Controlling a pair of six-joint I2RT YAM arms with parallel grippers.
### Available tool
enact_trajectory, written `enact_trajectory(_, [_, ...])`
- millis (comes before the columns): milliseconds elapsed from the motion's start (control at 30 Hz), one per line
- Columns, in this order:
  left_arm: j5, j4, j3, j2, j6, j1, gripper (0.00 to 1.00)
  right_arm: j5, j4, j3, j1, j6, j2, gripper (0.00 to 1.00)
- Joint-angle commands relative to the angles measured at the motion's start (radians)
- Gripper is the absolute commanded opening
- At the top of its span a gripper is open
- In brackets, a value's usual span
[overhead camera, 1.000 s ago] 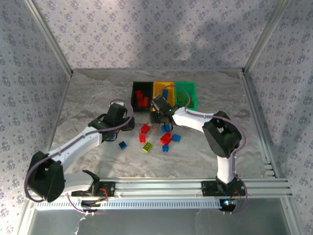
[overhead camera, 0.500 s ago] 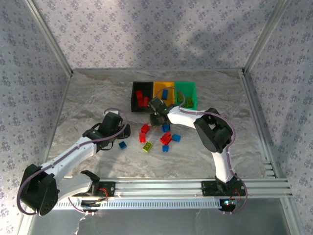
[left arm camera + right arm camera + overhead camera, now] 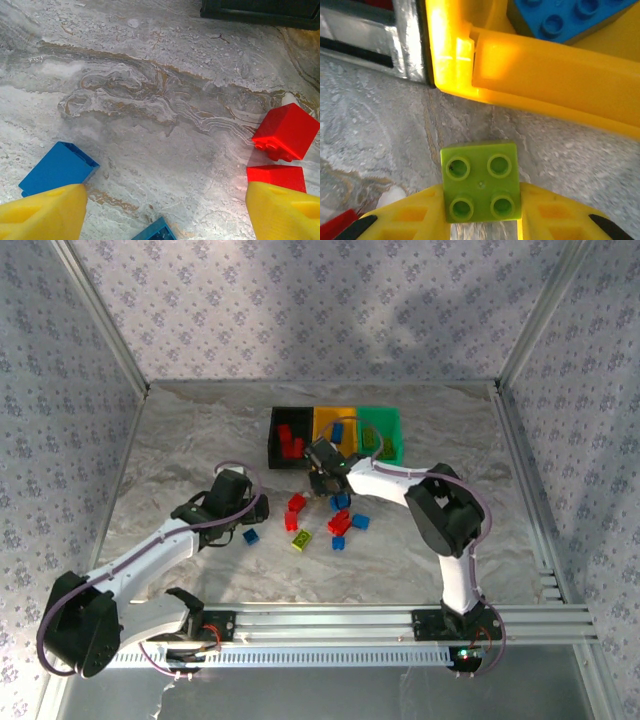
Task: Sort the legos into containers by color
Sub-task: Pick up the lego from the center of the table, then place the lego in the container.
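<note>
Right wrist view — what has your right gripper (image 3: 482,212) got?

Its jaws pinch a yellow-green lego (image 3: 481,187), studs facing the camera, over the worktop (image 3: 370,125) just beside a corner of the orange-yellow bin (image 3: 545,70). A blue lego (image 3: 565,17) lies in that bin.

And your left gripper (image 3: 165,192)?

Jaws spread, nothing between them — low over the worktop, with a blue brick (image 3: 57,167) by one finger and two red bricks (image 3: 285,131) by the other.

The bins?

From above you see a row: black bin (image 3: 272,445), orange-yellow, green bin (image 3: 393,440). Red legos (image 3: 290,440) sit in the black one.
</note>
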Motion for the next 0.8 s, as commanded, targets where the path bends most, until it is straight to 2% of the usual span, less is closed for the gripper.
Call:
enact_trajectory(0, [0.015, 0.015, 0.002, 0.013, -0.016, 0.006, 0.82, 0.045, -0.019, -0.039, 0.004, 0.006, -0.138, 0.34])
enact_trajectory(200, [0.05, 0.03, 0.009, 0.047, -0.02, 0.002, 0.82, 0.145, -0.003, -0.128, -0.029, 0.0, -0.314, 0.35])
enact_trajectory(333, [0.062, 0.053, 0.01, 0.072, -0.023, -0.018, 0.82, 0.113, 0.014, -0.187, -0.147, 0.009, -0.347, 0.36])
enact_trajectory(467, [0.063, 0.036, 0.027, 0.088, -0.025, -0.024, 0.82, 0.04, 0.054, -0.201, -0.273, 0.025, -0.3, 0.36])
enact_trajectory(567, [0.066, 0.034, 0.027, 0.078, -0.023, -0.027, 0.82, -0.001, 0.067, -0.169, -0.331, 0.013, -0.245, 0.37])
enact_trajectory(767, [0.068, -0.004, 0.04, 0.05, -0.012, -0.027, 0.82, -0.053, 0.041, -0.08, -0.362, 0.002, -0.19, 0.49])
